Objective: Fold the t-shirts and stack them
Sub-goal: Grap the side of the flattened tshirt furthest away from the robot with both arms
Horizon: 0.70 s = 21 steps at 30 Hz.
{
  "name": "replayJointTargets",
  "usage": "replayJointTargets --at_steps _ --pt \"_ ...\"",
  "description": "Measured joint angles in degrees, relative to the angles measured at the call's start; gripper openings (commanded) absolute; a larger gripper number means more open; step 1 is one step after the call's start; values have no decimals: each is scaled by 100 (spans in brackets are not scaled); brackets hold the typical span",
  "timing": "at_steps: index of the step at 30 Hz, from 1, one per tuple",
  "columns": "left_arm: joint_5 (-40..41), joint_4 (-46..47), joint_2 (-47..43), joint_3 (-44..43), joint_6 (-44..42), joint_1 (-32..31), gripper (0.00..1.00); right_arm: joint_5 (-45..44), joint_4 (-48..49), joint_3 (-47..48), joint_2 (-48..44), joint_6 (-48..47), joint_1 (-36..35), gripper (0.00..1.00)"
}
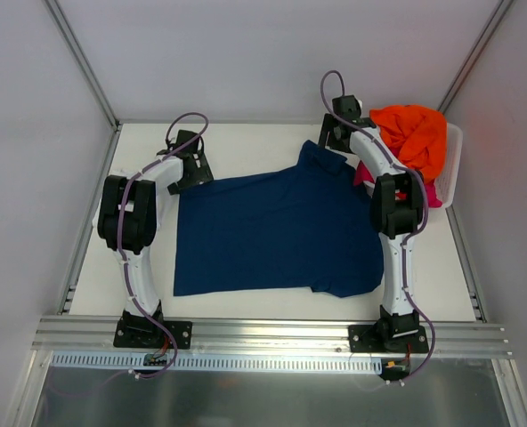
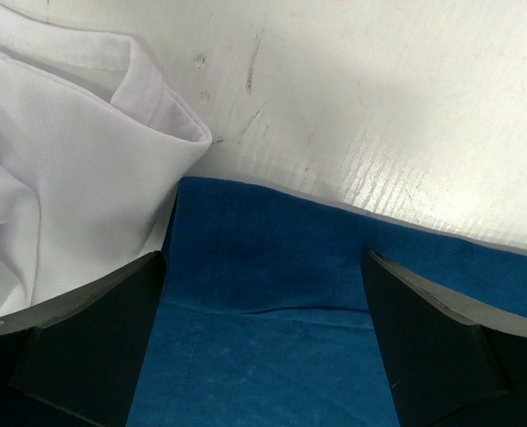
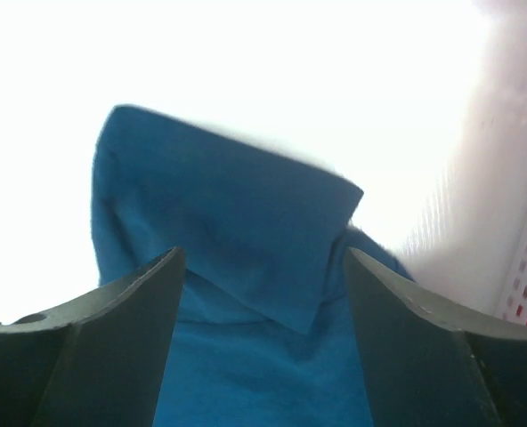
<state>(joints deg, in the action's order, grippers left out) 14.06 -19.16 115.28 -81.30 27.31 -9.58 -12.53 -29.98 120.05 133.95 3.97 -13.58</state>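
Left end effector [image 1: 190,169] and right end effector [image 1: 336,133] hovered, jaws spread, over the limp navy t-shirt [image 1: 272,231]; its soft, light cloth likely wanted pinching at hem and sleeve.

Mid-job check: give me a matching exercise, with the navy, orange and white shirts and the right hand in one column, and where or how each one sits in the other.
Column one:
1. navy shirt
2. orange shirt
3. white shirt
4. right hand

Column two:
A. heaped on top of the basket at the far right
B. open, over the navy sleeve
C. spread flat in the middle of the table
D. bunched beside the navy hem, seen by the left wrist camera

Pairs: 1-C, 2-A, 3-D, 4-B
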Motion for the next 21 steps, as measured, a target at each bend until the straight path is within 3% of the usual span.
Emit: replayJointTargets --at_steps 17,19,21 --pt "-11 -2 0 0 -13 70 93 -131 -299 732 960 33 26 79" --pt "-11 -2 0 0 -13 70 93 -153 -343 785 1005 81 57 78" --pt "-13 -2 0 0 -15 70 93 -155 -378 831 1005 151 92 69"
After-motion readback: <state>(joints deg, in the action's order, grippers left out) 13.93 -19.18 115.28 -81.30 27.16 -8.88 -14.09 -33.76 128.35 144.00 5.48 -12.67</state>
